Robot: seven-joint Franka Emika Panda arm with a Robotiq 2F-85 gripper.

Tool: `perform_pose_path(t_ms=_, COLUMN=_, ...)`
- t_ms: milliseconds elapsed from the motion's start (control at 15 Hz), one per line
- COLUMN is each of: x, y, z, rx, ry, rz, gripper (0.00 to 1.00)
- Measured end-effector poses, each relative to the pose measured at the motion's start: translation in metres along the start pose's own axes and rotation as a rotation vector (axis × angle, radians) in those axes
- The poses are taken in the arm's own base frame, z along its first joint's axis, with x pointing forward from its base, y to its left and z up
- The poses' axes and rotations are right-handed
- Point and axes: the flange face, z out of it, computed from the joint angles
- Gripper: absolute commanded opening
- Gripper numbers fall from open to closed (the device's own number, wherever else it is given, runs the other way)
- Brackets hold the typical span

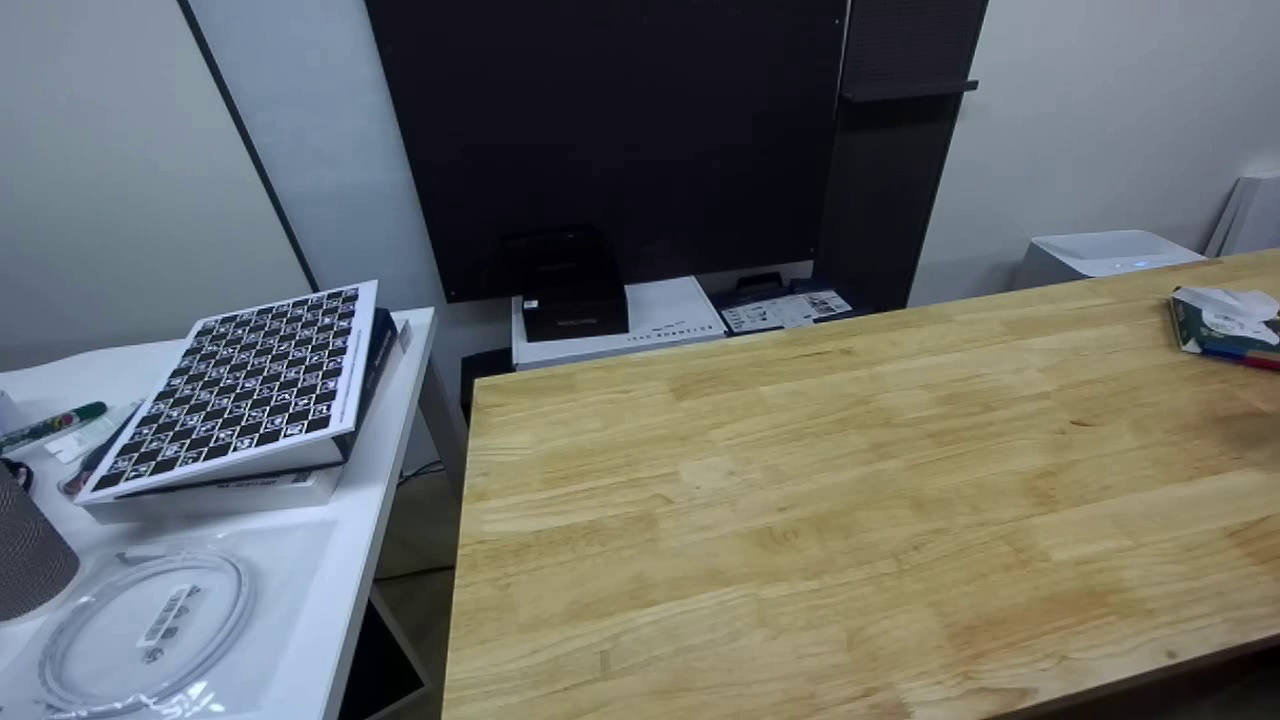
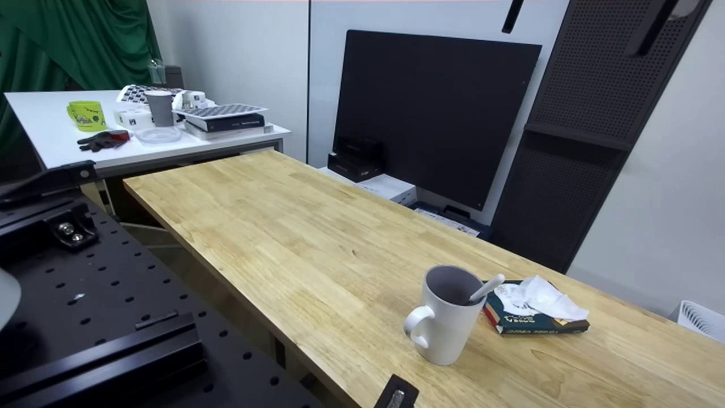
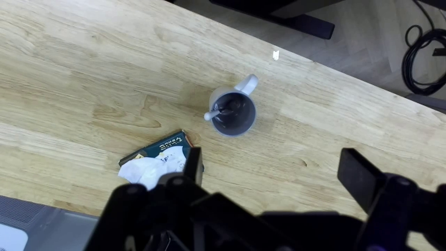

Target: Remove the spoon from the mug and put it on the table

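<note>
The spoon (image 2: pixel 488 288) stands tilted in a light grey mug (image 2: pixel 444 331). Its pale handle leans over the rim toward the green box, and its lower end is inside the mug. In the wrist view the spoon (image 3: pixel 213 114) and mug (image 3: pixel 242 122) show from above, the bowl dim inside. The mug stands upright on the wooden table (image 2: pixel 317 243), which also shows in an exterior view (image 1: pixel 800 520) without mug or spoon. My gripper (image 3: pixel 271 157) is open and empty, above the table and apart from the mug. Its fingertips (image 2: pixel 572 39) show at the top of an exterior view.
A green box (image 2: pixel 538 326) with white tissue lies beside the mug; it shows in the wrist view (image 3: pixel 153 167). A white side desk (image 2: pixel 54 122) with boxes and cups stands past the table's far end. A black perforated plate (image 2: pixel 141 283) runs along the table's side.
</note>
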Motion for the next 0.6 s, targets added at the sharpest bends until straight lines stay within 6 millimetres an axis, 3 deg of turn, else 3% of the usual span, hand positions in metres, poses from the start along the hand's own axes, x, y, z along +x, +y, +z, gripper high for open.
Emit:
perform_pose_path(t_ms=267, x=0.003, y=0.007, z=0.006, rx=-0.017, ry=0.020, rz=-0.008, gripper=1.00)
perform_pose_path(t_ms=600, x=0.016, y=0.030, z=0.031, rx=-0.023, ry=0.051, rz=-0.007, gripper=1.00)
